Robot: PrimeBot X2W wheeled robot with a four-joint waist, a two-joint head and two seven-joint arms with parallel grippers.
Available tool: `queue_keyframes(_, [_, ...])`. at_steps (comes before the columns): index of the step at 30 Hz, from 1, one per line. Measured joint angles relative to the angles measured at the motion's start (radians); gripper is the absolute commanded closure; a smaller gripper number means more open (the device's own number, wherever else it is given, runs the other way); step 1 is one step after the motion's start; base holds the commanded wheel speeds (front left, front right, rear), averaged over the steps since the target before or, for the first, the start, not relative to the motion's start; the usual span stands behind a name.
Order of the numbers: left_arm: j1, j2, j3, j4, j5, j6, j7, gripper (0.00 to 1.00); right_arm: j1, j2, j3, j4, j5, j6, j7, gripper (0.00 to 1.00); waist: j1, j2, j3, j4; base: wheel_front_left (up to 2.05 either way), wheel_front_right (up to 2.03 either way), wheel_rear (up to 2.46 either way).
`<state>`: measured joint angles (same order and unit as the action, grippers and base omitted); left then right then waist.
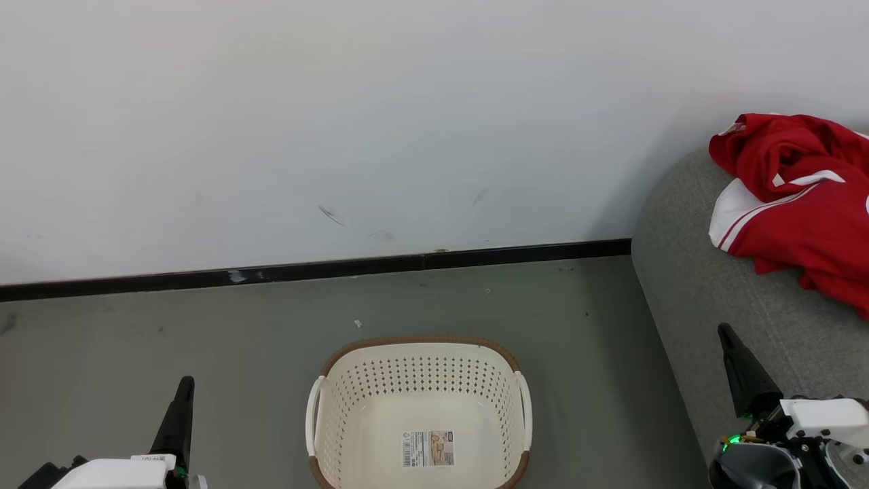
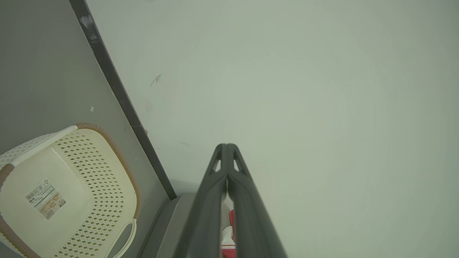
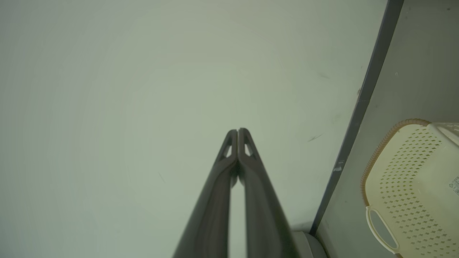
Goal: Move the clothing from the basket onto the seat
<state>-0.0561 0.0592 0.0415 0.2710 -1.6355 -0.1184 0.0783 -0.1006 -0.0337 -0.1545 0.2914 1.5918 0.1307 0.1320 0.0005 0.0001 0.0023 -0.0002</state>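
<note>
Red clothing (image 1: 801, 197) heaped on grey seat (image 1: 706, 299) at far right, cream basket (image 1: 421, 339) on floor (image 1: 136, 339) below wall (image 1: 339, 102), well apart from clothing, left hand (image 1: 184, 383) and right hand (image 1: 726, 332) both closed, fingertips touching, flanking basket

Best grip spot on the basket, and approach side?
A white side handle of the basket: each is a thin loop standing off the perforated wall, leaving a finger gap. Come from above; the basket stands upright, open-topped, empty.
</note>
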Motion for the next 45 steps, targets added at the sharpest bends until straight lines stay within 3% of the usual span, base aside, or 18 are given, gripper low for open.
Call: queue_keyframes(45, [-0.003,-0.001,0.005,0.006,0.0,0.0,0.001,1.0,0.013,0.0,0.011,-0.013,0.001,0.0,-0.009,1.0,-0.0002,0.0,0.0,0.0,0.0,0.0,0.0])
